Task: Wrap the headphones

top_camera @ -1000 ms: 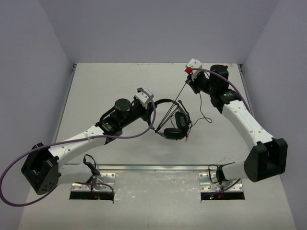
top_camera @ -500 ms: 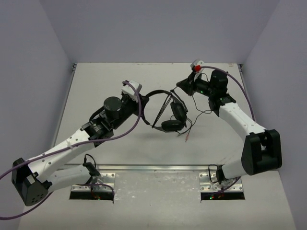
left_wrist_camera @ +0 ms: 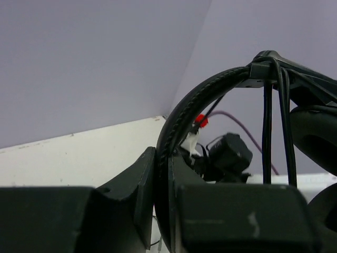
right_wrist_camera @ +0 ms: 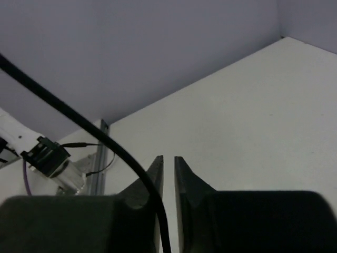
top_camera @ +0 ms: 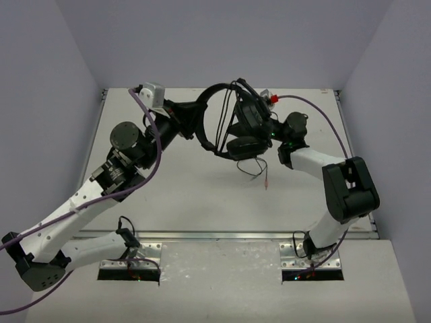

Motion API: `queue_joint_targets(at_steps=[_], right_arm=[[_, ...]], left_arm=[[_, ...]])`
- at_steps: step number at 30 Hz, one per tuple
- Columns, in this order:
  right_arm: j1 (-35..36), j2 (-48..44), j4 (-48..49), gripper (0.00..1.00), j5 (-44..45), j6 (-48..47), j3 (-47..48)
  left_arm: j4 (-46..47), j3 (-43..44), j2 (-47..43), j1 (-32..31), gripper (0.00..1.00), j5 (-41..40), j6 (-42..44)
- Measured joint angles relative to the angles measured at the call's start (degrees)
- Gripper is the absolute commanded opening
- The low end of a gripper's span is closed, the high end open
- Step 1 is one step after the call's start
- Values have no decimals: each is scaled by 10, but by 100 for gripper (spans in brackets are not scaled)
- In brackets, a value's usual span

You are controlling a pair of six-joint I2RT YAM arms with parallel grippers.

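The black headphones (top_camera: pixel 217 108) hang in the air over the far middle of the table. My left gripper (top_camera: pixel 190 116) is shut on the headband (left_wrist_camera: pixel 210 89), which runs between its jaws in the left wrist view (left_wrist_camera: pixel 162 161). The two earcups (top_camera: pixel 244 146) hang on the right side. Loops of the thin cable (left_wrist_camera: pixel 267 126) cross the headband, and the loose end with the plug (top_camera: pixel 267 186) dangles to the table. My right gripper (top_camera: pixel 264 124) sits close behind the earcups. Its jaws (right_wrist_camera: pixel 168 161) are almost together, with the cable (right_wrist_camera: pixel 105 139) running over the left finger into the gap.
The white table (top_camera: pixel 168 195) is walled on three sides by lilac panels. A metal rail (top_camera: pixel 215 235) runs along the near edge. Purple robot cables (top_camera: pixel 151 175) loop off both arms. The right arm's wrist (left_wrist_camera: pixel 229 153) shows just behind the headband.
My left arm has lifted the headphones up and toward the far wall. My right gripper has swung left and in close to the earcups, and the cable has gone slack.
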Motion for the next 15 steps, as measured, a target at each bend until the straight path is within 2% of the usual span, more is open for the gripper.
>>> queue_joint_targets(at_steps=[2,6,8,9,15], right_arm=[[31,4,28,1,0,17,-2],[95,19,61,2,6,24,-2],[116,26,80,5,7,30,-8],[125,30,90,15,7,34,-14],[170,35,121,20,14,50,-68]], left_arm=[[-14,41,19,0,0,-26,-8],[-38,126,73,0,0,-94,-18],[-67,162,98,0,0,-141,-20],[-81,185,115,0,0,-170,-20],[-116,289,199,2,0,-321,-11]])
